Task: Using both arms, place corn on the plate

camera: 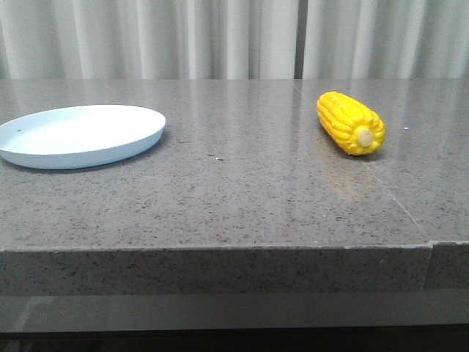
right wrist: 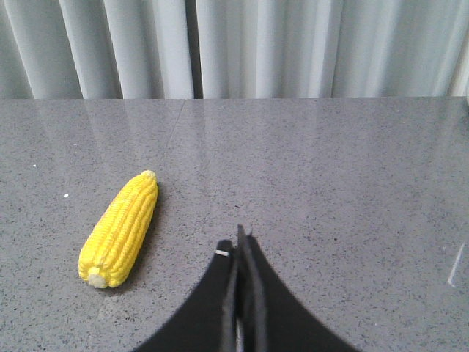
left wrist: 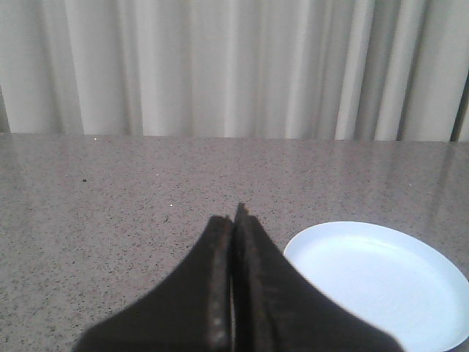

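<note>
Corn (camera: 351,122) lies on its side on the grey speckled surface (camera: 234,191), right of centre, toward the far half. Its pale stub end faces the near edge; the tapered tip points away, slightly leftward. A faint yellow reflection shows on the polish just in front of it.

Plate (camera: 80,134) sits flat at the left side of the surface, well apart from the corn — nothing on it.

Neither arm appears in the front view. Left pincer (left wrist: 235,220): fingers pressed together, clenched on nothing, hovering above the surface with the plate just beside it on its right. Right pincer (right wrist: 240,242): likewise clenched, tips meeting, nothing between them — the corn lies to its left, near but not touching.

White pleated curtain (camera: 183,37) hangs behind the far edge of the surface.
</note>
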Robot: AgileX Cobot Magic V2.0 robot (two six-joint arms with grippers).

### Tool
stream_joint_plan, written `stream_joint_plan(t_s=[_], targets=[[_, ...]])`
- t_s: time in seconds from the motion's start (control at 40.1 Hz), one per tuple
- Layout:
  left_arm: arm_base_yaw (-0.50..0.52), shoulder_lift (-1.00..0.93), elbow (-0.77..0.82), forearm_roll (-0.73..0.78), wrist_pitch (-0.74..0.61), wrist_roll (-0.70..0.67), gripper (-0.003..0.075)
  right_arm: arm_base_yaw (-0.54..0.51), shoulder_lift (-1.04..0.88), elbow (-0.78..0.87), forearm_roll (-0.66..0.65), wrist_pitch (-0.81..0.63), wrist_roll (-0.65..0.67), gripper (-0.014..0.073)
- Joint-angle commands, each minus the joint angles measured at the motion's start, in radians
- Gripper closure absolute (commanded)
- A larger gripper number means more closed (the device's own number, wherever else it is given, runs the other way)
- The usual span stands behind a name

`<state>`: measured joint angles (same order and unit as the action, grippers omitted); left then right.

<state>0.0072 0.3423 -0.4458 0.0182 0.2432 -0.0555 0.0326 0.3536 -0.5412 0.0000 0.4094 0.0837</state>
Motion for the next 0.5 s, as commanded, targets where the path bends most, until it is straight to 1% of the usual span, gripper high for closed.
stream_joint_plan(t_s=[0.0, 0.025, 0.075, 0.1, 0.125, 0.15, 0.175, 0.199, 0.249, 0.274, 0.299, 0.349, 0.474], targets=[[0.002, 0.015, -0.036, -0.001, -0.082, -0.001, 0.0685, -0.008, 0.014, -0.036, -0.015, -0.069, -0.01, 0.0615], [0.002, 0.015, -0.036, -0.001, -0.083, -0.001, 0.0661, -0.008, 0.014, -0.036, -0.015, -0.069, -0.01, 0.0568], [0.002, 0.015, -0.036, -0.001, -0.084, -0.001, 0.0573, -0.008, 0.014, -0.036, -0.015, -0.069, -0.01, 0.047], [0.002, 0.015, -0.036, -0.001, -0.084, -0.001, 0.0517, -0.008, 0.014, -0.036, -0.015, -0.069, -0.01, 0.0426], [0.002, 0.015, -0.036, -0.001, -0.084, -0.001, 0.0439, -0.008, 0.014, -0.036, -0.015, -0.067, -0.01, 0.0349], [0.002, 0.015, -0.036, -0.001, -0.084, -0.001, 0.0389, -0.008, 0.014, -0.036, -0.015, -0.067, -0.01, 0.0284], [0.002, 0.015, -0.036, -0.001, -0.086, -0.001, 0.0321, -0.008, 0.014, -0.036, -0.015, -0.067, -0.01, 0.0235], [0.002, 0.015, -0.036, -0.001, -0.086, -0.001, 0.0272, -0.008, 0.014, -0.036, -0.015, -0.067, -0.01, 0.0173], [0.002, 0.015, -0.036, -0.001, -0.086, -0.001, 0.0162, -0.008, 0.014, -0.036, -0.015, -0.067, -0.01, 0.0078], [0.002, 0.015, -0.036, -0.001, -0.086, -0.001, 0.012, -0.008, 0.014, -0.036, -0.015, -0.067, -0.01, 0.0035], [0.002, 0.015, -0.036, -0.001, -0.086, -0.001, 0.0098, -0.008, 0.014, -0.036, -0.015, -0.068, -0.01, 0.0001], [0.002, 0.015, -0.036, -0.001, -0.086, -0.001, 0.0069, -0.008, 0.014, -0.036, -0.015, -0.068, -0.01, -0.0036], [0.002, 0.015, -0.036, -0.001, -0.086, -0.001, 0.0072, -0.008, 0.014, -0.036, -0.015, -0.068, -0.01, -0.0038]])
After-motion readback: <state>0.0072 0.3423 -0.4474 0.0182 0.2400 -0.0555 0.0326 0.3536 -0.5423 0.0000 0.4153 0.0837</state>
